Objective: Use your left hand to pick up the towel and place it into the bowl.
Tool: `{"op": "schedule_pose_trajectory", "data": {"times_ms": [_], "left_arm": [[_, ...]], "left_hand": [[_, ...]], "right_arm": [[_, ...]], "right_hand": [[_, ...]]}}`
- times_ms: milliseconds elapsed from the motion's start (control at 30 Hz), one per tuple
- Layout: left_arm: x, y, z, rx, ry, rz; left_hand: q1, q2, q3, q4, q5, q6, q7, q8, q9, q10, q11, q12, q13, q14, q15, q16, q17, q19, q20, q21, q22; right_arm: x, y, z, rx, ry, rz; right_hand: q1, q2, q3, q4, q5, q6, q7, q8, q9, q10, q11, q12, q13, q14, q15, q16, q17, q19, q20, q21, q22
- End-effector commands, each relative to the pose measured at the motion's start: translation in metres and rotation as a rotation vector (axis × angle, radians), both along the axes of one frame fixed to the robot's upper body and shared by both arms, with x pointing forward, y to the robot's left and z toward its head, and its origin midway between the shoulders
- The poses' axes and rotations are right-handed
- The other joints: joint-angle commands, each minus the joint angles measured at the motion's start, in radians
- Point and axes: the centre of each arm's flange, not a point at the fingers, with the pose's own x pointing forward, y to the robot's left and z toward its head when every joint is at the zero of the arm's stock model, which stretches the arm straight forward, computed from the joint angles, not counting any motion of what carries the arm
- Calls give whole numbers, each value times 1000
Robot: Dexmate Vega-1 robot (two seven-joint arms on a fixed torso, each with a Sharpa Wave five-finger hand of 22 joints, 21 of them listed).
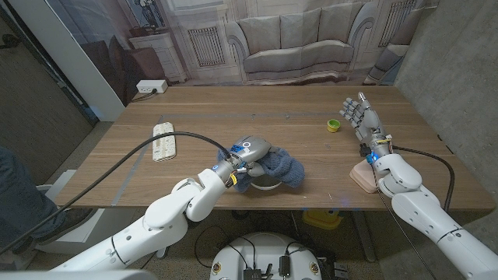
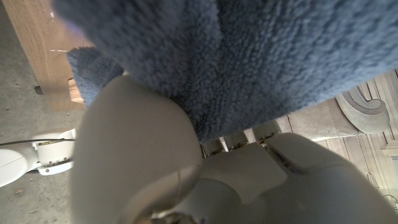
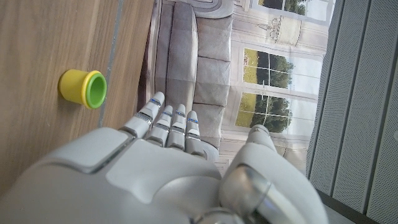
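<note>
Left hand (image 1: 247, 155) gripped the towel (image 1: 282, 169) over the bowl (image 1: 264, 184); you had yet to release it. Right hand (image 1: 359, 113) stood open, holding nothing.

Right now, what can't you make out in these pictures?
- Bowl: head view, mostly covered by the blue towel; inside hidden.
- Left robot hand: its grip is hidden by the towel, which blocks the left wrist view.
- Pale object: head view, partly behind the right arm.

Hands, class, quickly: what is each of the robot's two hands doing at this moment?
Left hand: holding the blue towel, over the bowl.
Right hand: open, fingers apart, holding nothing.
</note>
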Motion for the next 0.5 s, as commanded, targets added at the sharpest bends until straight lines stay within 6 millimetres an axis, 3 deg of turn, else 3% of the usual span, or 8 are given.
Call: {"op": "schedule_pose_trajectory", "data": {"times_ms": [33, 500], "left_arm": [[-4, 0, 0, -8, 2, -30], [-3, -5, -1, 2, 20, -58]], "left_hand": [[-22, 23, 51, 48, 4, 19, 12, 27, 1, 6, -1, -3, 5, 36, -120, 5, 2, 64, -82, -3, 1], [-24, 23, 53, 47, 4, 16, 7, 25, 1, 1, -4, -6, 7, 22, -118, 1, 2, 46, -81, -10, 2]], "right_arm": [[-4, 0, -4, 2, -3, -1], [-6, 1, -10, 15, -16, 8]], "right_hand": [[-2, 3, 3, -5, -3, 8, 0, -1, 2, 8, 2, 0, 5, 5, 6, -6, 3, 9, -11, -4, 4], [-2, 4, 2, -5, -3, 8, 0, -1, 2, 9, 4, 0, 5, 5, 7, -6, 3, 10, -11, -7, 5]]}}
